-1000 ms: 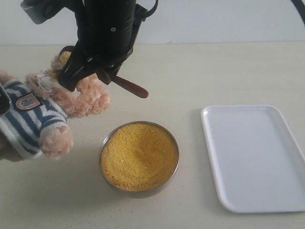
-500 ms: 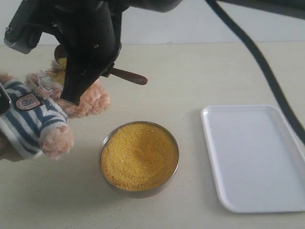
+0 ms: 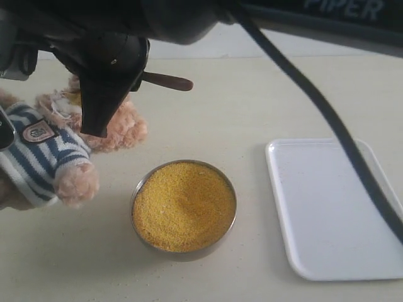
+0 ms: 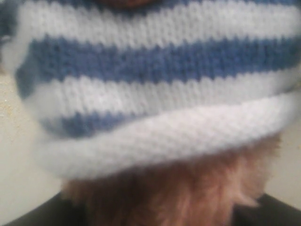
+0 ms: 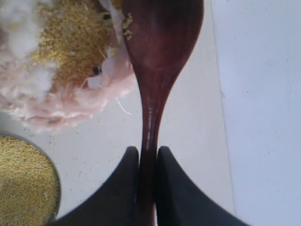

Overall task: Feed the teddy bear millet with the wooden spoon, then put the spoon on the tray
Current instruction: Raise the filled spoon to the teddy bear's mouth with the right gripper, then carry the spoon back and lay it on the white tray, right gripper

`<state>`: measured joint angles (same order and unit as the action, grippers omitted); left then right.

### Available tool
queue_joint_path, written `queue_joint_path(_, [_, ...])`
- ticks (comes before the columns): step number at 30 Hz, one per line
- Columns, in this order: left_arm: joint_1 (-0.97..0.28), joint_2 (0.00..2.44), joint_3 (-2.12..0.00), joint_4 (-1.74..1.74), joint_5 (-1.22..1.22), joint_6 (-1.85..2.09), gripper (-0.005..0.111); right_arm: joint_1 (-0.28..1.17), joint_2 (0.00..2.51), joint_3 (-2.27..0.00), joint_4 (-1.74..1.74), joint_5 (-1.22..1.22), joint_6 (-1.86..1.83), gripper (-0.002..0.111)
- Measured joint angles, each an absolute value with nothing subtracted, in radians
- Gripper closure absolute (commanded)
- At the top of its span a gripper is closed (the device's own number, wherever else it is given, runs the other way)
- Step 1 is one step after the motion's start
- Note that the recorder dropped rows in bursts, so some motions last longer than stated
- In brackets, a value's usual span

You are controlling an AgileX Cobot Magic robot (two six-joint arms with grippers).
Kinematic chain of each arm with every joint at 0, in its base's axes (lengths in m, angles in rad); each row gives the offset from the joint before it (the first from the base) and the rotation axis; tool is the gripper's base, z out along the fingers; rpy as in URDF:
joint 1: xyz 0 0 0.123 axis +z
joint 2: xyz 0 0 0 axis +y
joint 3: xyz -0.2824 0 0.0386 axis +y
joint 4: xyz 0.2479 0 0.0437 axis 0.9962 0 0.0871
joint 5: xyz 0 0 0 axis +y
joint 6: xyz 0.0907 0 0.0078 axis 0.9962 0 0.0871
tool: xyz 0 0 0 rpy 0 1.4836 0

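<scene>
While the right tool [image 5: 148,153] stays out of it, nothing is safe yet: its fingers are clamped together on the slim handle of the spoon [image 5: 160,47], whose oval end sits just beside the face of the bear [image 3: 44,148]. Loose millet [image 5: 70,37] lies on the muzzle fur, and the spoon looks almost empty. A dark sliver at the striped shirt is probably the left tool [image 3: 4,131]; whether it grips I cannot tell. The grip is narrow and partway along the handle, so a swing toward the tray [image 3: 334,207] could let the spoon pivot or slip. A nudge to the bear would shed grain onto the counter [image 3: 252,107], outside the bowl [image 3: 135,189].
</scene>
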<state>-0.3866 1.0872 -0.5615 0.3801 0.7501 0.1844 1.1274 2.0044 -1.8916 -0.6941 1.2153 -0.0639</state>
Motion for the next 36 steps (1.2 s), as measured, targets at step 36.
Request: queue_joint_path(36, [-0.387, 1.087, -0.562, 0.424, 0.698, -0.201, 0.103, 0.452, 1.358, -0.927, -0.222, 0.866, 0.277, 0.109])
